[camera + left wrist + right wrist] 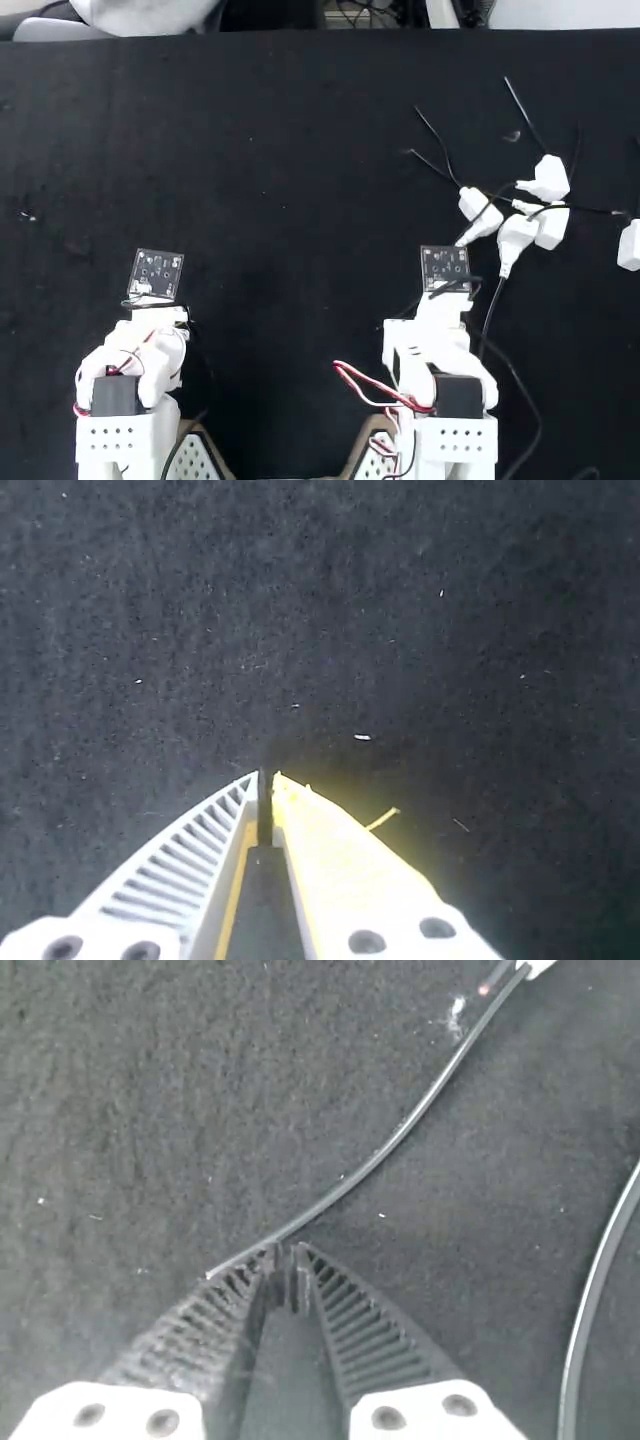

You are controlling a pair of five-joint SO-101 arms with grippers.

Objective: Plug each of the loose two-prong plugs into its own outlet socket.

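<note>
Presently, listed left to right.

- Left arm (128, 385): folded back at the near edge of the black table (300, 150), on its left side.
- Left gripper (266, 782): clenched, tips meeting, nothing held, over bare black cloth.
- Right arm (440, 365): folded back at the near edge, right of centre.
- Right gripper (288, 1257): clenched, tips together, nothing held. A thin black cable (400, 1140) passes just beside its tips and lies flat on the cloth. A second cable (600, 1290) curves past well to one side.
- White plugs (517, 230): a cluster of several white pieces on the right half of the table, beyond the right arm, touching or just beside one another. Thin black leads fan out from them. It cannot be told which pieces are plugs, which are sockets, or whether any are joined.
- Lone white piece (630, 245): at the table's right edge, apart from the cluster.
</note>
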